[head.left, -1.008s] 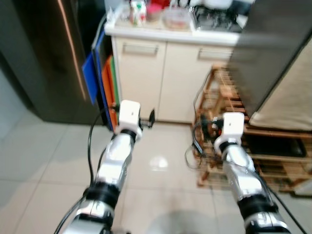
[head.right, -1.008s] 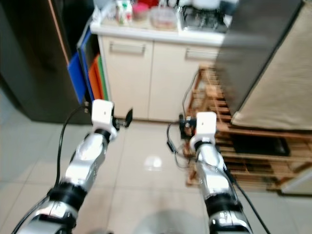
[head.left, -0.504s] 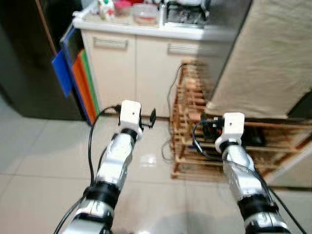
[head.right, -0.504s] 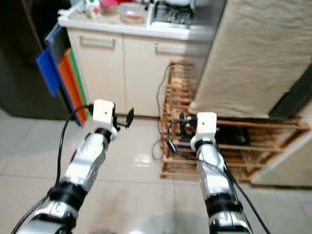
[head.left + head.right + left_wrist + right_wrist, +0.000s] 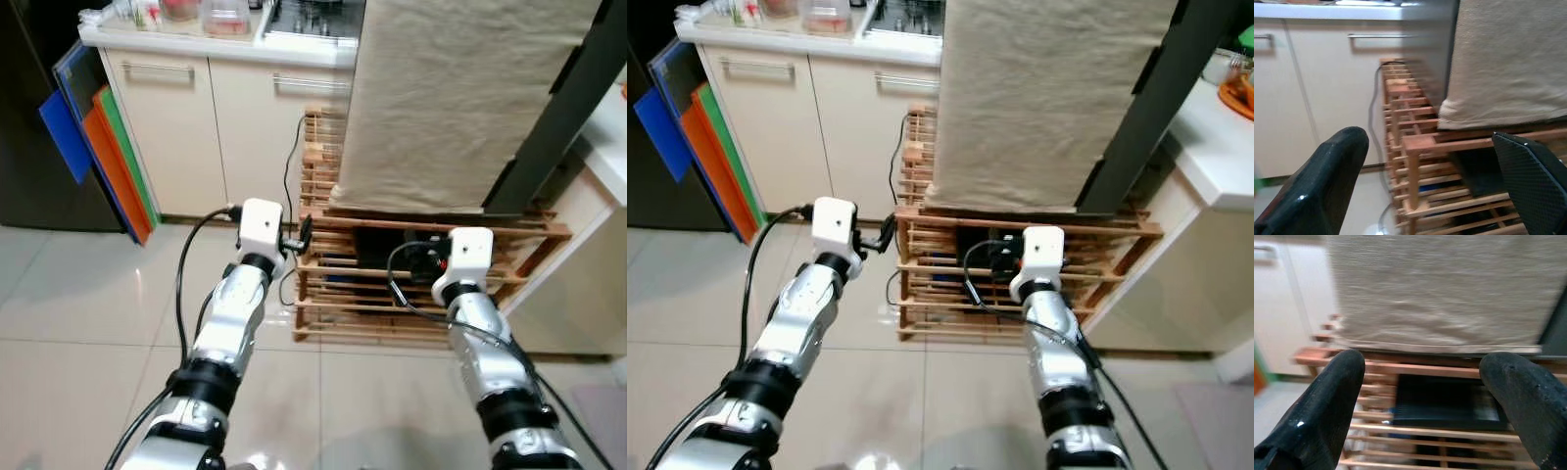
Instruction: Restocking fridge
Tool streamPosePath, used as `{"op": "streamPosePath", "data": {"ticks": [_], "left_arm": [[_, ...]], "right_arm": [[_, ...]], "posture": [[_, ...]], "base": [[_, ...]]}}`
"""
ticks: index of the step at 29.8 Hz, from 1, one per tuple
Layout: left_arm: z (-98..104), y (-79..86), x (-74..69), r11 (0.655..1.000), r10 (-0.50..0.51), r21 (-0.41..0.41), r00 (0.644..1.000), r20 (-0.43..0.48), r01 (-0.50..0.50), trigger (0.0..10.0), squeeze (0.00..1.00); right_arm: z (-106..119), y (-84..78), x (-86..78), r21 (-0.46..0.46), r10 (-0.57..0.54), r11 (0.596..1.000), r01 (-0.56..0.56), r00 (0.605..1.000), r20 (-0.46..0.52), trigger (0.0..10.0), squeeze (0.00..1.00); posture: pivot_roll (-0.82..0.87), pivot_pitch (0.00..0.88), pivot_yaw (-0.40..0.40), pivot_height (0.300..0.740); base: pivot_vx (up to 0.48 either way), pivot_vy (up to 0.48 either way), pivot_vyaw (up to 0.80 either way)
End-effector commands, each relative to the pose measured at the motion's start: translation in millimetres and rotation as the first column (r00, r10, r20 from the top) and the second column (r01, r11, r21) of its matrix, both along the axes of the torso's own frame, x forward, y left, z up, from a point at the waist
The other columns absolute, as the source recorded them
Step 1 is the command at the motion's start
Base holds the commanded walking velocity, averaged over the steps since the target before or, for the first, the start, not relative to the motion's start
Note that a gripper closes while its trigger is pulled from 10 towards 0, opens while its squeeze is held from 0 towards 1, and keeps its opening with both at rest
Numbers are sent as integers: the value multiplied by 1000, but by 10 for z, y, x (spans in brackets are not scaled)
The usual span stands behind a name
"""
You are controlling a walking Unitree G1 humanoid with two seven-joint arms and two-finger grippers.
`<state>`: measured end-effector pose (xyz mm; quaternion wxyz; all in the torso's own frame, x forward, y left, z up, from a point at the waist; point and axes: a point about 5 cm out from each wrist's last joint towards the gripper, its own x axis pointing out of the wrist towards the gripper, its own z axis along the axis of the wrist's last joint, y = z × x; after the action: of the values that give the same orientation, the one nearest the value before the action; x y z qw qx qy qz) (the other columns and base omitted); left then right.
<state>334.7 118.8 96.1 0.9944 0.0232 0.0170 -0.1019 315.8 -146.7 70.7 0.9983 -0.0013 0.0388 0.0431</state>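
Both arms raised ahead over the pale tiled floor (image 5: 78, 323), nothing held. Left gripper (image 5: 1435, 186) jaws wide; right gripper (image 5: 1430, 396) jaws wide too. Both face the slatted wooden rack (image 5: 333, 294) under a beige cloth-covered unit (image 5: 441, 98) (cream cabinet (image 5: 196, 127) beside it); fridge is at the far left
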Motion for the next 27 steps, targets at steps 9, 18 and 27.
{"op": "streamPosePath", "data": {"ticks": [9, 18, 27], "left_arm": [[48, -96, 31, 1000, -25, 17, 1000, 16, 24, 10000, 0], [79, -136, 57, 999, -35, 28, 999, 28, 34, 10000, 0], [70, -79, 53, 999, -32, 44, 999, 34, 31, 10000, 0]], "right_arm": [[45, -109, 28, -11, -28, 1000, 28, 999, 20, 10000, 0], [53, -132, 44, -16, -25, 1000, 25, 999, 21, 10000, 0], [43, -130, 32, -18, -24, 1000, 24, 999, 21, 10000, 0]], "posture": [[-3, 0, -12, 740], [-5, 0, -12, 740], [-6, 0, -12, 740]], "base": [[0, 0, 0], [0, 0, 0], [107, 0, 0]]}}
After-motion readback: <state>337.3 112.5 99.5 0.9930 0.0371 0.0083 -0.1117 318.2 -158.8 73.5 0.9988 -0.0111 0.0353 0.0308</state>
